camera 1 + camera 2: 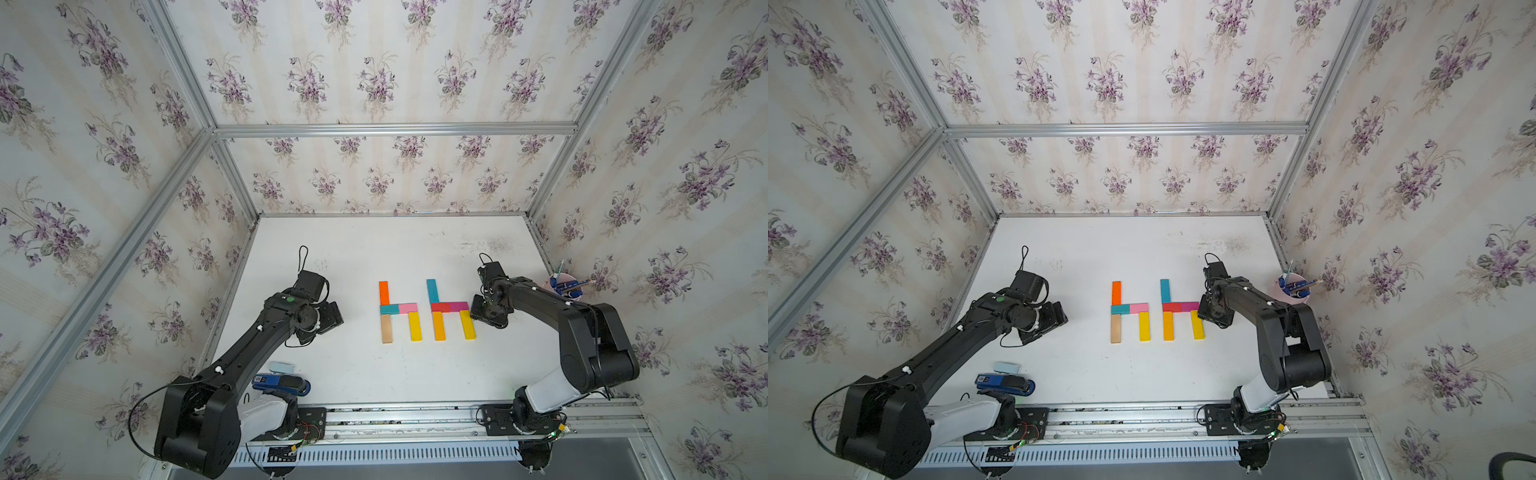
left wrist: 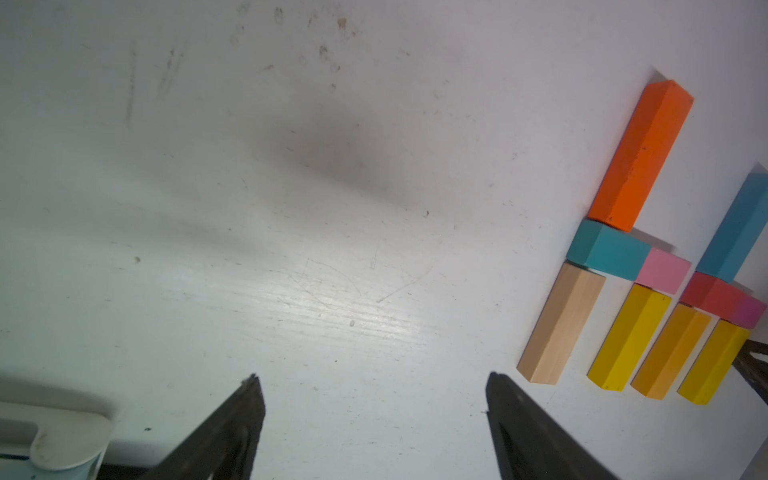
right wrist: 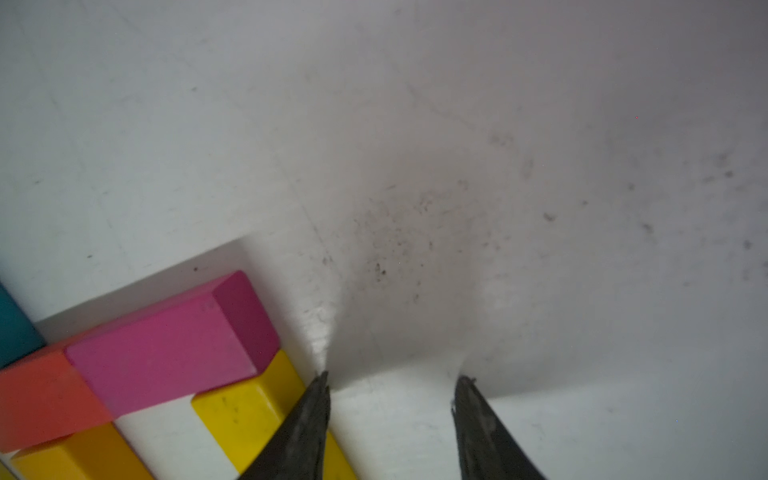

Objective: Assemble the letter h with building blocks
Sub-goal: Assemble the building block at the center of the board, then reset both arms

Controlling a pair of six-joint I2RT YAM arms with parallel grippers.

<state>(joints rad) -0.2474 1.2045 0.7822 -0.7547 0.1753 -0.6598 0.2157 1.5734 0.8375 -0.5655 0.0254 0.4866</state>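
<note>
I see an orange block (image 1: 383,292), teal block (image 1: 389,309), pink block (image 1: 408,308), yellow block (image 1: 414,326), white table (image 1: 353,257), purple-flowered wallpaper (image 1: 374,83).

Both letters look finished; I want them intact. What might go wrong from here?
1. One jaw of the open right gripper sits hard by the adjacent h's yellow leg; pulling away sideways might skew it.
2. A shoved leg could push the magenta crossbar block lying against it.

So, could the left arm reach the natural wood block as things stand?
Probably yes: the left gripper is open and empty, and only bare table lies between it and the wood block.
</note>
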